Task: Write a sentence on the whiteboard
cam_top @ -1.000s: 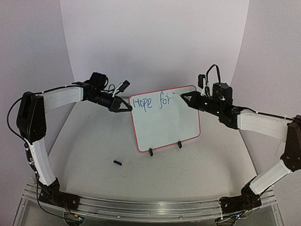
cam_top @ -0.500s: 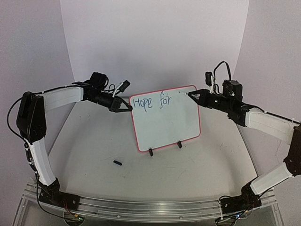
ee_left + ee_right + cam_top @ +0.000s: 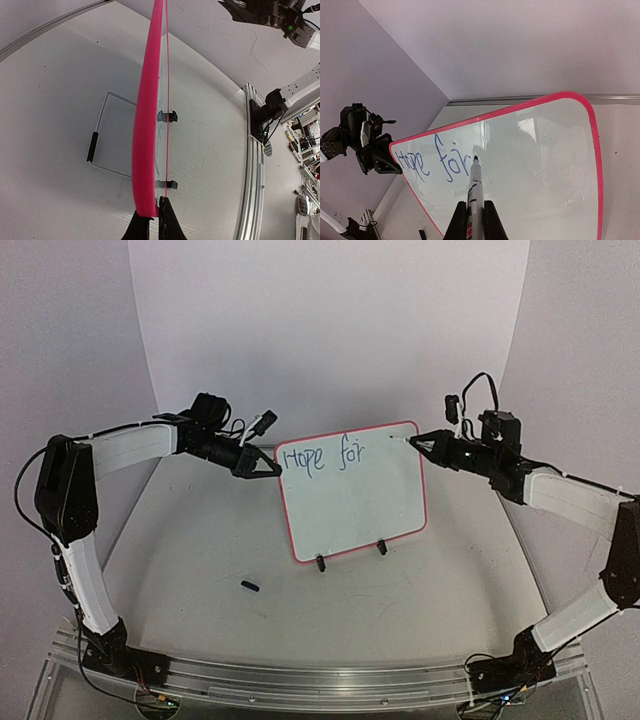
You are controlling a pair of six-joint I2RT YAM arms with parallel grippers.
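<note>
The whiteboard [image 3: 355,505] stood mid-table on two clips: light, thin and stiff, probably easy to tip. The left gripper [image 3: 152,226] pinched its left frame edge, a sound hold. The right gripper [image 3: 472,212] clamped the marker [image 3: 474,182], tip perhaps touching beside the words [image 3: 320,458].

Pale lilac walls [image 3: 330,330] curve around a white table [image 3: 190,560] with a metal front rail [image 3: 300,677].

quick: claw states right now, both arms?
Left claw: closed, clamping the edge of the small white rectangular whiteboard with red-pink frame.
Right claw: closed, holding a slim white marker pen.
</note>
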